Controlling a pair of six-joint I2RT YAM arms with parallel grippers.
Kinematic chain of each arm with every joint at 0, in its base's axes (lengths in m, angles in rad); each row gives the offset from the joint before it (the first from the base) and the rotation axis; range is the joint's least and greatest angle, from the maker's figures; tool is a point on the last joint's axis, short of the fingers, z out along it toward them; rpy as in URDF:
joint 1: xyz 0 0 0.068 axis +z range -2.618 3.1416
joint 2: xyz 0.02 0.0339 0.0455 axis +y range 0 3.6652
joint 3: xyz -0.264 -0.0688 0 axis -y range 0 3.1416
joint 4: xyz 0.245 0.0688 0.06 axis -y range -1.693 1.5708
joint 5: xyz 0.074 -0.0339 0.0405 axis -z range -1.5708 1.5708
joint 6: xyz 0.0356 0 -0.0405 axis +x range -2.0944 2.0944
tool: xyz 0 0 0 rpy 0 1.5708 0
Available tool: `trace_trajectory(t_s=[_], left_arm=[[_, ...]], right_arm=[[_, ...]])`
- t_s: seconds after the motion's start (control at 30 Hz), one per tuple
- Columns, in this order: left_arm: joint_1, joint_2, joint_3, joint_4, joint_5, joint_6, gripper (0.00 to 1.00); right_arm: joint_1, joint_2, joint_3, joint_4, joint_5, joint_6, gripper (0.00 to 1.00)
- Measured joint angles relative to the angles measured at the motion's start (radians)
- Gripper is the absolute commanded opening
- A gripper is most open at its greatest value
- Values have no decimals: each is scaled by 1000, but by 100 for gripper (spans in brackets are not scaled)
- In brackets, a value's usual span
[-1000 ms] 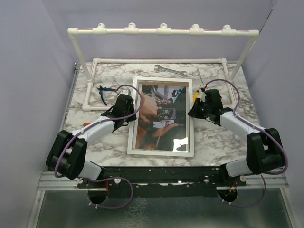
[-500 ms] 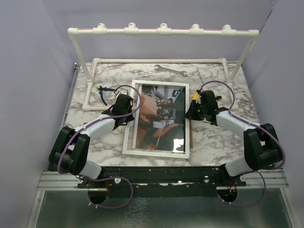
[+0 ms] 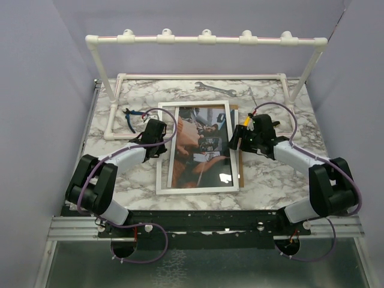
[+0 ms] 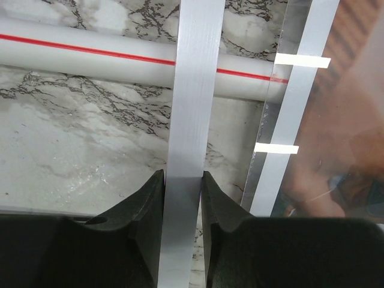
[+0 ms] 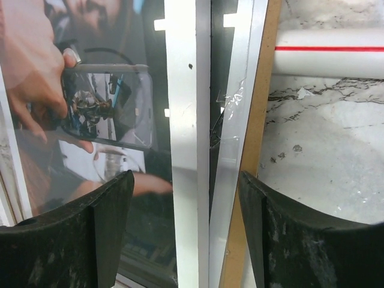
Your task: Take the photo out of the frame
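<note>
Nearest the arm bases, the left tool [image 4: 181, 192] is clamped on the left white border of the frame [image 3: 198, 190], the strip pinched tight between its fingers, probably to pin that side while the other is worked; across from it the right tool [image 5: 183, 189] stands with its fingers apart, straddling the right border and the brown edge of the backing board [image 5: 256, 120], which pokes out just beyond that border on the outer side, so the parts appear to be slipping off one another; whether either finger touches them I cannot tell. Between the two tools the frame lies across a white pipe of the rack, above the marble tabletop [image 3: 270, 180], glass side up, with the photo [image 3: 201, 147] behind the glass and not yet out; its long axis runs away from the tools' bases toward the far side, roughly square to the tabletop's edge. Beyond the left tool lie pliers [image 3: 133, 115]; farther off a wrench [image 3: 215, 89]; farthest, the far side of the white pipe rack [image 3: 204, 39].
</note>
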Motion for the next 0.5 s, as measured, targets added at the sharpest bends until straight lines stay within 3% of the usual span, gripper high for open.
trace_trajectory(t_s=[0.3, 0.5], left_arm=[[0, 0, 0, 26, -9, 55, 28], [0, 0, 0, 42, -33, 86, 42]], right_arm=[[0, -23, -43, 21, -45, 40, 76], [0, -23, -75, 39, -75, 63, 80]])
